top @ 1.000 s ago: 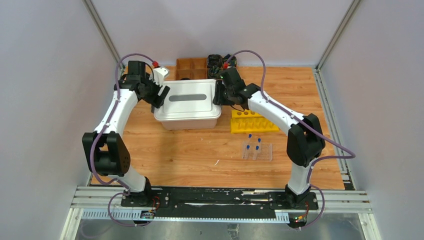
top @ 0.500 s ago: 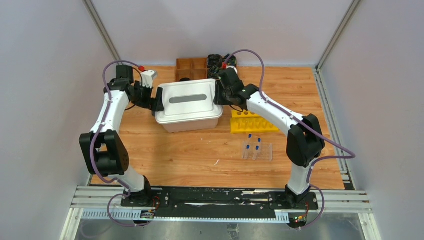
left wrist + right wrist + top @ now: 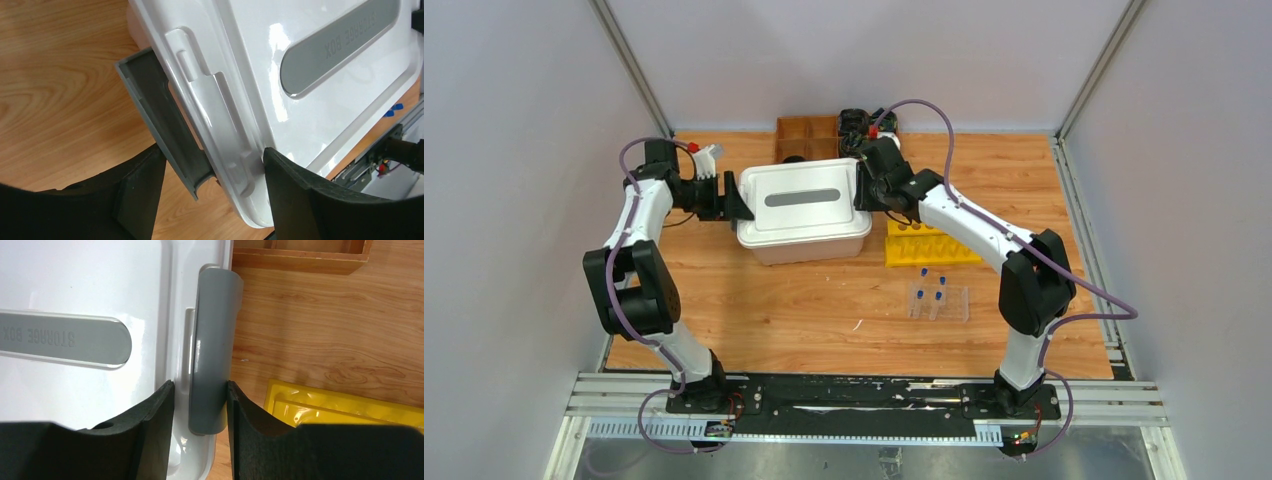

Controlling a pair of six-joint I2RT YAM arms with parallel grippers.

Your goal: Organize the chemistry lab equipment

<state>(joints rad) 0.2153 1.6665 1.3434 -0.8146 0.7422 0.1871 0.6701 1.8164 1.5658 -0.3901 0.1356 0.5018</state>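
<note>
At the 9 o'clock end of the white lidded plastic storage box (image 3: 804, 200), your left gripper (image 3: 215, 200) is straddling the swung-out left grey plastic latch (image 3: 160, 125), fingers spread and gripping nothing. At 3 o'clock, your right gripper (image 3: 200, 390) is pinching the right grey plastic latch (image 3: 212, 350). You seem to be unlatching the lid, so next try pulling that latch outward. The small clear blue-capped tubes (image 3: 936, 290) are standing at the box's 4 o'clock.

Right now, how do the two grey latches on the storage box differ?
The left latch is swung out from the lid, loose inside the open left gripper. The right latch lies flat against the lid, pinched by the right gripper. Both are grey clips on one lid.
</note>
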